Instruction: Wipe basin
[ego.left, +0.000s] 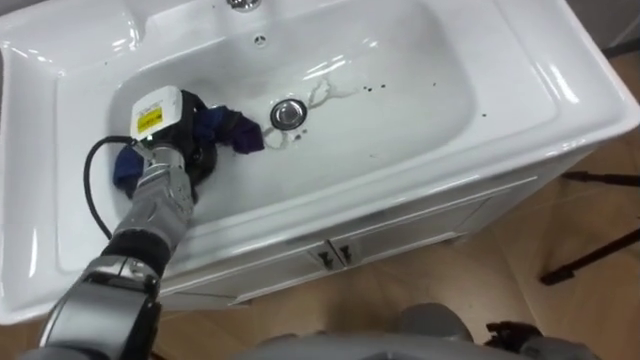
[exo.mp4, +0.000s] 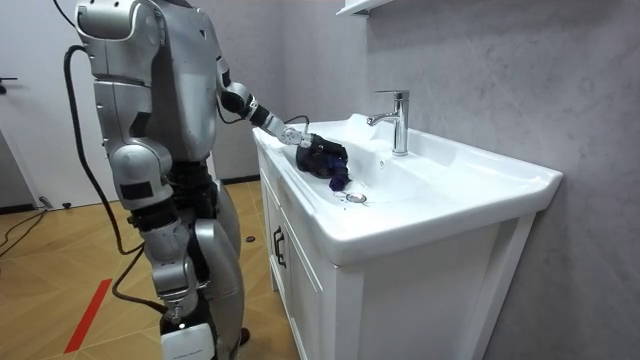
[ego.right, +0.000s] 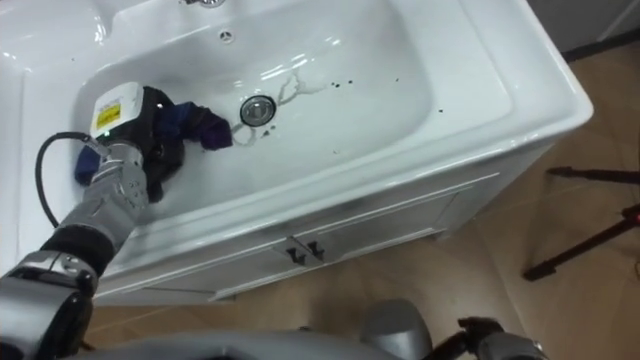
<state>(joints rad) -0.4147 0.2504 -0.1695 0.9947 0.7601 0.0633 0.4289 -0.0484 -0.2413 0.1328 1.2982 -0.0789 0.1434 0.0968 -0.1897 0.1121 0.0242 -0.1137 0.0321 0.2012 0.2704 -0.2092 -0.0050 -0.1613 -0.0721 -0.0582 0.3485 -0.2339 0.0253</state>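
A white basin (ego.left: 420, 120) tops a white cabinet, and I stand right in front of it. My left hand (ego.left: 175, 125) reaches down into the basin's left part, its dark fingers curled on a dark blue cloth (ego.left: 228, 128). The cloth lies bunched on the basin floor, just left of the metal drain (ego.left: 287, 113). The room view shows the same hand (exo.mp4: 305, 148) pressing the cloth (exo.mp4: 335, 172) inside the bowl. A pale smear (ego.left: 325, 92) and a few dark specks (ego.left: 375, 87) mark the floor right of the drain. My right hand (ego.left: 510, 335) hangs low by my waist.
A chrome tap (exo.mp4: 398, 120) stands at the back rim. The cabinet doors (ego.left: 335, 255) face me below the front edge. Black tripod legs (ego.left: 595, 255) lie on the wooden floor at the right. A wall runs behind the basin.
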